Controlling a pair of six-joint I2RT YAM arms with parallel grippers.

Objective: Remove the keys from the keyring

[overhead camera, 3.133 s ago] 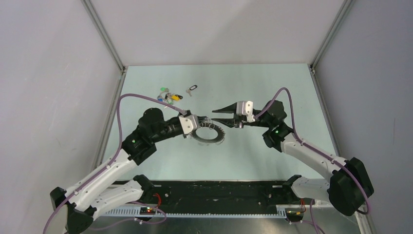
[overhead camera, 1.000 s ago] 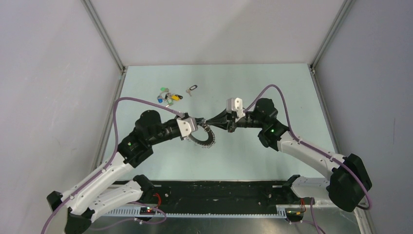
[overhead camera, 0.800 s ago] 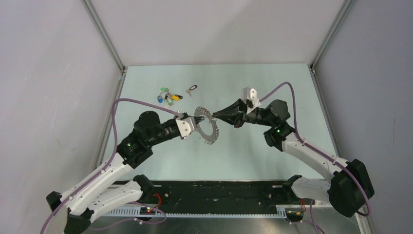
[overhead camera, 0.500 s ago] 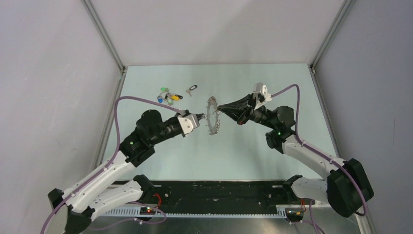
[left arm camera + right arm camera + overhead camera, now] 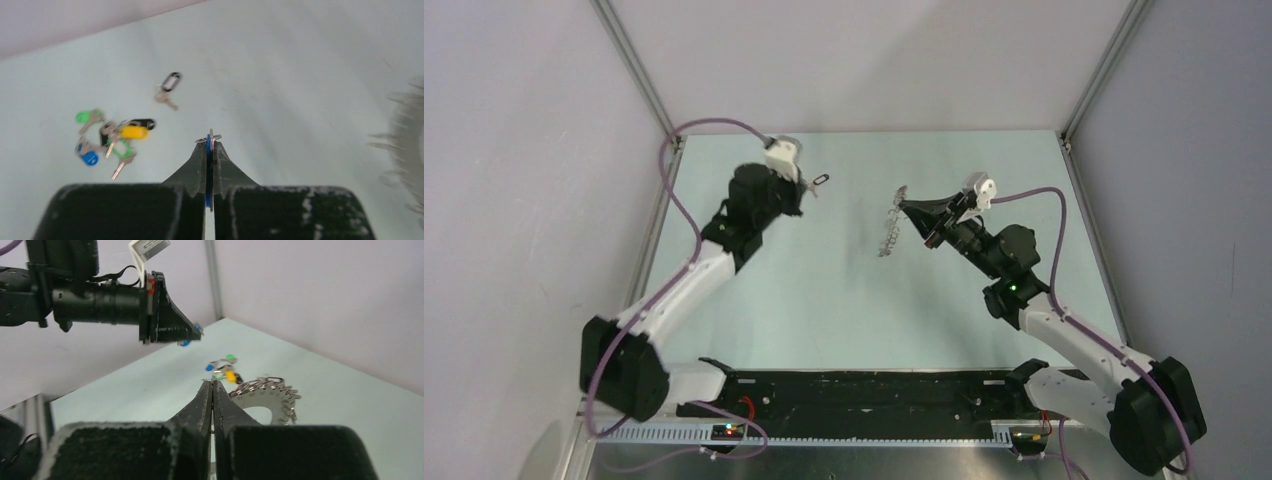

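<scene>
The keyring (image 5: pixel 890 228) hangs edge-on above the table, a grey hoop (image 5: pixel 260 401) fringed with silver hooks (image 5: pixel 287 399). My right gripper (image 5: pixel 903 206) is shut on the hoop's upper edge, so the ring dangles beside its fingertips (image 5: pixel 212 383). My left gripper (image 5: pixel 800 192) is raised on the left, well apart from the ring. It is shut (image 5: pixel 210 140) on a thin blue-tagged key with a small wire ring poking out of the tips. In the left wrist view the keyring (image 5: pixel 407 140) is only a blur at the right edge.
A pile of loose keys with green, yellow, blue and black tags (image 5: pixel 110 137) lies on the pale green table below the left gripper. A single black-tagged key (image 5: pixel 819 181) lies beyond it. Grey walls close the table on three sides.
The two grippers have parted. The left one swung toward the back and a little left with the blue-tagged key. The right one lifted the keyring up and to the right, turning it edge-on.
</scene>
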